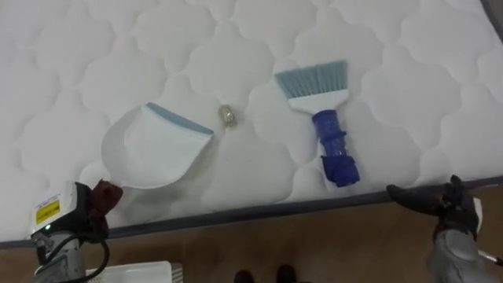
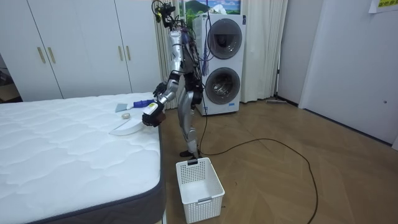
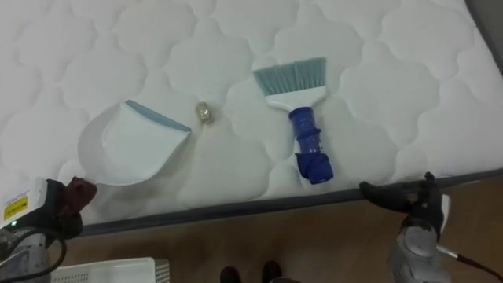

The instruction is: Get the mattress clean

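On the white quilted mattress [image 1: 236,47] lies a white dustpan [image 1: 153,145] with a grey-blue lip, mouth facing right. A small crumpled scrap [image 1: 228,115] sits just off that lip. To its right lies a brush [image 1: 326,118] with pale blue bristles pointing away and a blue handle toward the bed's edge. My left hand [image 1: 94,200] hovers at the mattress edge just below the dustpan's rear; its grip is unclear. My right hand [image 1: 440,206] is open at the bed's edge, fingers stretched left, below and right of the brush handle.
I stand at the long side of the bed [image 2: 74,155]. A white slatted basket [image 2: 199,186] stands on the wood floor by my feet, its rim [image 1: 137,273] at lower left. A stacked washer and dryer [image 2: 222,62] and wardrobes [image 2: 81,46] stand behind.
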`<state>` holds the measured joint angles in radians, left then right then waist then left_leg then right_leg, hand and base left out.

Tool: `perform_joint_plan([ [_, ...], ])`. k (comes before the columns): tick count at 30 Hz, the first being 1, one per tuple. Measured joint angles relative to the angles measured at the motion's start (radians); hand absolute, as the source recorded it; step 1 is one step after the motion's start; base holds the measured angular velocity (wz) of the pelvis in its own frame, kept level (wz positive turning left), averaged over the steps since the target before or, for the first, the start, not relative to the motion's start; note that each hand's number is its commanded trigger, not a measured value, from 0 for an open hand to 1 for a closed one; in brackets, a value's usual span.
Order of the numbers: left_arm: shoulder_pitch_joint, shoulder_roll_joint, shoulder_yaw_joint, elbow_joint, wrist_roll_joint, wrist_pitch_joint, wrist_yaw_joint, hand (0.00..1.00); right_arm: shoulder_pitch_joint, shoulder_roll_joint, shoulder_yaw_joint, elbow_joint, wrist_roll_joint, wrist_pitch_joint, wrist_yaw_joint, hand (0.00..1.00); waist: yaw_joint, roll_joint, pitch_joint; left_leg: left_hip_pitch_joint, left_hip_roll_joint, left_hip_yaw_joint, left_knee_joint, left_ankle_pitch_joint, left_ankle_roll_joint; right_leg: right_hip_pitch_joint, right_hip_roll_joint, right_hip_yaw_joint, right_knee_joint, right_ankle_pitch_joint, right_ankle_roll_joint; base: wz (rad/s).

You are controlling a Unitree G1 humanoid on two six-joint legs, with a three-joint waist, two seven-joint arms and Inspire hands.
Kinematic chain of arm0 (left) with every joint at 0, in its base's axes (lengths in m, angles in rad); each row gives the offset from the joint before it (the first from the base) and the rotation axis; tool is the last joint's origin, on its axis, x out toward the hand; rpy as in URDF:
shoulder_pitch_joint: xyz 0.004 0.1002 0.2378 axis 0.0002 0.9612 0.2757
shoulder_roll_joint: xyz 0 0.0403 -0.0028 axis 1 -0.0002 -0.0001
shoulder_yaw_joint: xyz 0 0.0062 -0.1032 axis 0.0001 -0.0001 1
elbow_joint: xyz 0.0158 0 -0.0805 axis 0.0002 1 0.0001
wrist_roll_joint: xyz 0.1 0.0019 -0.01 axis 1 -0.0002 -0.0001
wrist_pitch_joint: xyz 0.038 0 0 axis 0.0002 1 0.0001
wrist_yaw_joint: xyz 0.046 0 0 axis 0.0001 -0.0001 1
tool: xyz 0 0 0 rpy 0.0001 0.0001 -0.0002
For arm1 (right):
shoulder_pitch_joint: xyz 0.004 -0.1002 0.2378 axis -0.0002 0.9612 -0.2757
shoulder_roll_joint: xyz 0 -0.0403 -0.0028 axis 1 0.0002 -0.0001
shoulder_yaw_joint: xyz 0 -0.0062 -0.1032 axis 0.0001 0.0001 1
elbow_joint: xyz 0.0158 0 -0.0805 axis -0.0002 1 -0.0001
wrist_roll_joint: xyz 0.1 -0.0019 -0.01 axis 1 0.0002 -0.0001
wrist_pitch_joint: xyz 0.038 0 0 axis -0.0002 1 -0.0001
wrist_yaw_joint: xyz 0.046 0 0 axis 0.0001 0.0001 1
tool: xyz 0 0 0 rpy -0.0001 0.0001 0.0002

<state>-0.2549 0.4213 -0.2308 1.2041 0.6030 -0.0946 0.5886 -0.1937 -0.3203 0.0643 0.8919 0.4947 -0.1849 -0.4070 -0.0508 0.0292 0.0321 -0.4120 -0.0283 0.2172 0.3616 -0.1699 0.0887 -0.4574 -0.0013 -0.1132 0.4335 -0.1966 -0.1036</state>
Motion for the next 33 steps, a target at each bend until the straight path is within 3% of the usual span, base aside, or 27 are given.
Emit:
perform_joint_plan([
  [6, 0.029, 0.006, -0.007, -0.045, 0.000, 0.002, 0.012, 1.00, -0.002, -0.001, -0.005, -0.120, -0.079, -0.017, -0.095, 0.00, 0.003, -0.014, 0.0003, -0.017, 0.000, 0.003, 0.000, 0.000, 0.001, -0.020, 0.000, 0.003, 0.004, 0.000, 0.000, -0.01],
  [18, 0.041, 0.006, -0.009, -0.073, -0.002, 0.003, -0.032, 1.00, -0.056, -0.002, 0.021, -0.196, -0.226, -0.057, -0.227, 0.00, 0.028, -0.016, 0.0002, -0.018, 0.002, 0.025, -0.004, 0.000, 0.001, -0.028, -0.002, 0.008, 0.008, -0.001, 0.001, -0.02],
  [27, 0.026, 0.006, -0.038, -0.082, -0.002, 0.013, -0.043, 1.00, -0.056, 0.004, 0.102, -0.145, -0.239, -0.067, -0.213, 0.00, 0.023, -0.017, 0.0011, -0.008, 0.003, 0.020, -0.010, 0.001, 0.002, -0.004, -0.006, -0.018, -0.004, 0.000, 0.002, 0.07],
  [33, 0.008, 0.006, -0.070, -0.082, -0.024, 0.021, -0.053, 1.00, -0.059, 0.007, 0.156, -0.148, -0.228, -0.075, -0.177, 0.00, 0.029, -0.024, 0.0073, -0.005, 0.003, 0.023, -0.016, 0.003, 0.005, -0.003, -0.009, -0.027, -0.004, -0.003, 0.000, 0.05],
])
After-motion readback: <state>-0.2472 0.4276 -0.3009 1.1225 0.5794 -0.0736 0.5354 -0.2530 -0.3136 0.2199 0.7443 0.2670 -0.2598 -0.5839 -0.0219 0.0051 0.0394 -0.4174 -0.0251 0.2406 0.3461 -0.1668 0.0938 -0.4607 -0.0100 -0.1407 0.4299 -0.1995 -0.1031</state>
